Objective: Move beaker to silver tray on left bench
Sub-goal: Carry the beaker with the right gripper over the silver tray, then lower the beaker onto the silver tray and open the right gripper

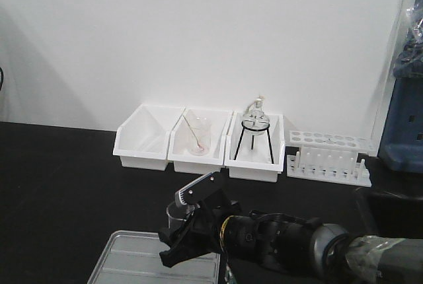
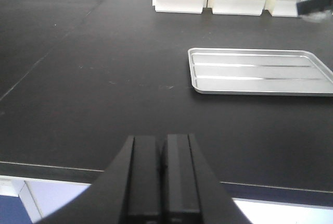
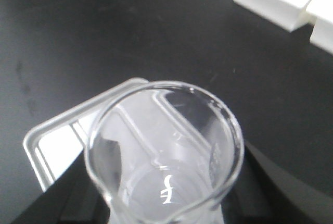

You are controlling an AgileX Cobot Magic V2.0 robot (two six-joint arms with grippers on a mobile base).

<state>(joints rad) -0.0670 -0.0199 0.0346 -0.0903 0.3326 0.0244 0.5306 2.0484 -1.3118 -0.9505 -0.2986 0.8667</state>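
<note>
The beaker (image 3: 165,153), small and of clear glass with a pouring lip, fills the right wrist view. My right gripper (image 3: 166,203) is shut on it, its dark fingers (image 3: 65,195) on either side. In the front view the beaker (image 1: 176,216) sits in the right gripper (image 1: 186,222) over the far right corner of the silver tray (image 1: 132,261). The ribbed tray (image 3: 52,148) lies under the glass on the black left bench (image 1: 66,178). My left gripper (image 2: 162,148) is shut on nothing near the bench's front edge, with the tray (image 2: 260,71) ahead to its right.
Three white bins (image 1: 141,140) line the back wall. One holds a beaker with a rod (image 1: 198,140), another a round flask on a black tripod (image 1: 256,125). A white test-tube rack (image 1: 328,157) stands to their right, with blue equipment (image 1: 404,125) beyond.
</note>
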